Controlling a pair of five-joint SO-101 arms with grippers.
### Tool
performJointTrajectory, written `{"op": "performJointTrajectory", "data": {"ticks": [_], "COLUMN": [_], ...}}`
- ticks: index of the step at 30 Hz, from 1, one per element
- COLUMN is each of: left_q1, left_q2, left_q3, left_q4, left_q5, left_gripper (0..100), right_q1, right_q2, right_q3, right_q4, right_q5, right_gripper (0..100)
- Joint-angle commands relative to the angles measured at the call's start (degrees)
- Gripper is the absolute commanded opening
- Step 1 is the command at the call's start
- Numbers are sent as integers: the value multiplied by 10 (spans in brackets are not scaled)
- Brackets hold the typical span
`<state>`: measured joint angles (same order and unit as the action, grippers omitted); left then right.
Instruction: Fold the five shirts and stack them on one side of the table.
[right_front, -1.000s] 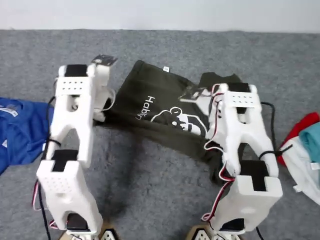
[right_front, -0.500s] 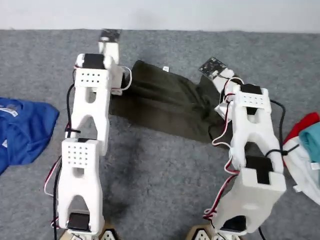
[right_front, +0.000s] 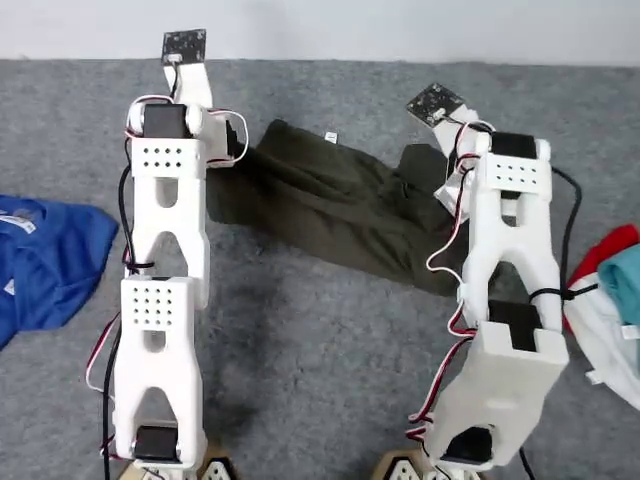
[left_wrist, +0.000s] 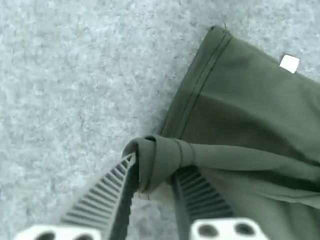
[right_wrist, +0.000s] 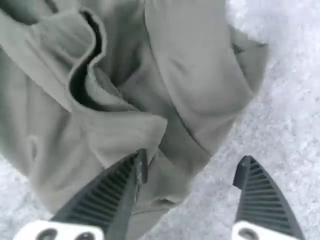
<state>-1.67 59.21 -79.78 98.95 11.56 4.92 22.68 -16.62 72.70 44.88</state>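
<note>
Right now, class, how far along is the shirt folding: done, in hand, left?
Done: nothing stacked. In hand: the left gripper pinches the rumpled dark olive shirt; the right gripper hangs open over it. Left: the blue shirt and the red, white and teal heap.

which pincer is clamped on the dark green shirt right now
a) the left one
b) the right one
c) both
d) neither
a: the left pincer is shut on a bunched fold of the dark green shirt, while the right pincer is open over the cloth with a wide gap between its fingers.
</note>
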Motion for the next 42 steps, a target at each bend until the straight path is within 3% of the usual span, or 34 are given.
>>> {"op": "performJointTrajectory", "data": {"ticks": [1,10,15,20,24,29,36,42], "left_q1": [-31,-127,-108,-86,-62,-45,-75,-65], "left_q2": [-20,-47,-37,-56,-59,-58,-59,-58], "left_q3": [-14,-6,28,45,45,45,44,46], "left_q4": [8,-5,17,17,6,-38,-164,-133], "left_q5": [12,51,51,52,51,51,50,54], "left_gripper": [94,94,110,237,239,227,73,179], "right_q1": [4,5,-33,-44,-45,-44,-49,-50], "right_q2": [-6,-4,-5,-5,-4,-4,-4,-4], "right_q3": [-32,-32,-31,-29,-29,-32,-32,-31], "right_q4": [7,11,27,59,101,76,26,44], "right_q5": [-2,-3,-3,-3,-2,-4,-6,-6], "right_gripper": [285,284,284,286,289,288,287,288]}}
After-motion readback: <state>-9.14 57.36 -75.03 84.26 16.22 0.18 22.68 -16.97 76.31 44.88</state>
